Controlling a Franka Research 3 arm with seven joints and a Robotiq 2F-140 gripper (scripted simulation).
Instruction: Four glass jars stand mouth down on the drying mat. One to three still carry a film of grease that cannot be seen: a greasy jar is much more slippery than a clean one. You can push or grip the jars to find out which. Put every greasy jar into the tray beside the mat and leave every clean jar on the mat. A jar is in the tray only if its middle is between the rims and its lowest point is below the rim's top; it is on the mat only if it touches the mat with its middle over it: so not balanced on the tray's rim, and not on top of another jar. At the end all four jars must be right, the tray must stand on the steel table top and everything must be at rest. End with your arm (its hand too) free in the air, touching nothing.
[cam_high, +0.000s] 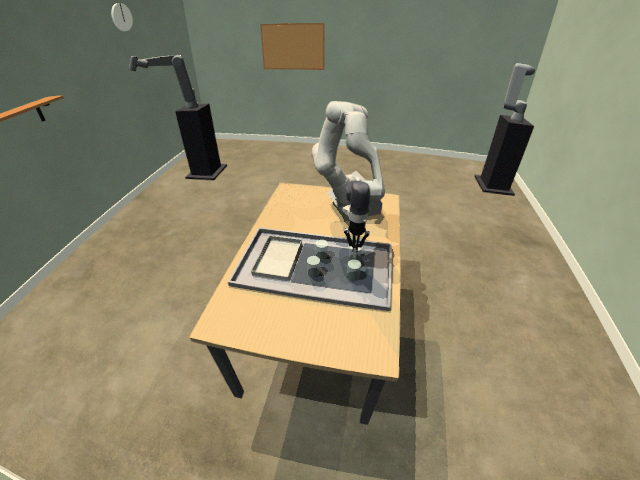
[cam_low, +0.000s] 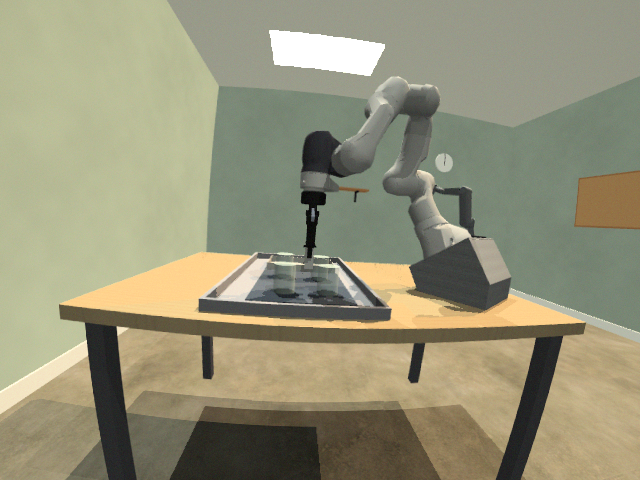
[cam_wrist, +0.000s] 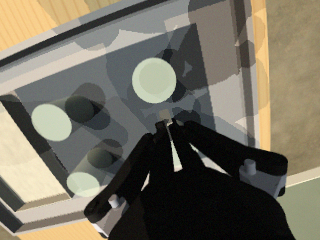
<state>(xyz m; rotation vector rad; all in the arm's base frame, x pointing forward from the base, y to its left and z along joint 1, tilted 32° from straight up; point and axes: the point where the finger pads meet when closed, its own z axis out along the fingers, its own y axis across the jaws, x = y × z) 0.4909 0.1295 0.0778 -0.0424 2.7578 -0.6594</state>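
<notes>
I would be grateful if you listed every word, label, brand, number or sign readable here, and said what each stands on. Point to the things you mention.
There are no readable texts.
The wall clock (cam_high: 122, 17) (cam_low: 444, 162) is too small to show any numerals.
The brown wall board (cam_high: 293, 46) (cam_low: 607, 199) shows no lettering.

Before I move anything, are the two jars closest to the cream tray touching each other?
Apart. The wrist view shows dark mat between the jar nearer the robot's base and the farther jar.
</notes>
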